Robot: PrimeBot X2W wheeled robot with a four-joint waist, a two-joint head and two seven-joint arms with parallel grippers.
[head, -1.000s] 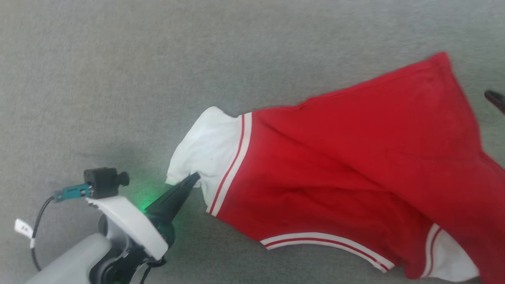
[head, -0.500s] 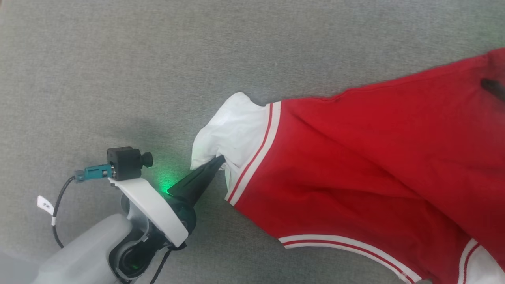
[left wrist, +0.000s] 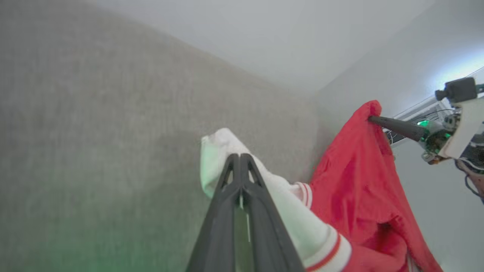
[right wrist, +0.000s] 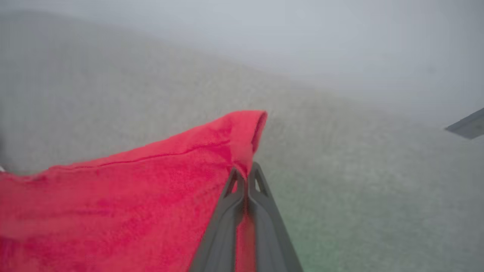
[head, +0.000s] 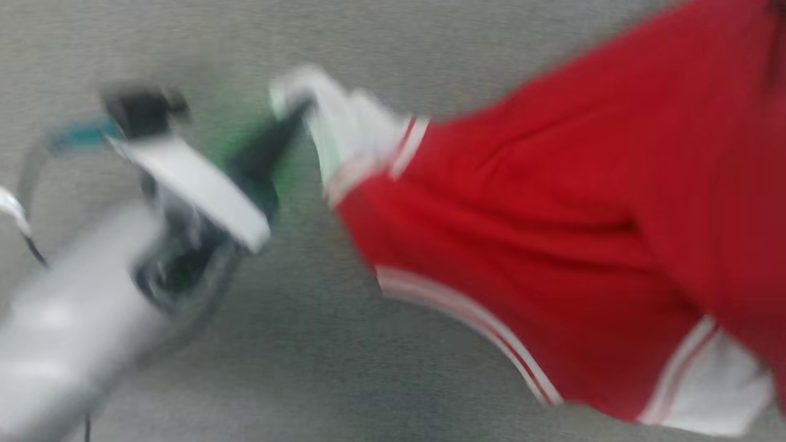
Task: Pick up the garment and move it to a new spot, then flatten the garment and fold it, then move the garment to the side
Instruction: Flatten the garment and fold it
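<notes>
- Since a moment ago the right pincer [right wrist: 247, 170] has gone from wide to clenched, and it now grips a red corner of the garment [right wrist: 132, 196]. The head view is smeared and shifted as a whole, so the camera is moving too.
- In the head view the garment [head: 552, 215] is stretched out, red side out, with white sleeves at the ends and striped trim along the armholes. No print is visible.
- The left pincer [left wrist: 239, 156] is clenched on the white end of the garment [left wrist: 359, 181]. In the same view the right pincer [left wrist: 372, 119] holds the red corner up high, and the cloth sags between the two.
- Progress: the pick-up looks to be under way, with both ends gripped and the cloth seemingly coming off the surface. Carrying it to a new spot, flattening, folding and moving it aside all look still to do.
- Below is a grey, woven-looking surface [head: 368, 380]; I cannot tell whether it is a floor or a counter.
- It runs to a plain pale wall [left wrist: 264, 37].
</notes>
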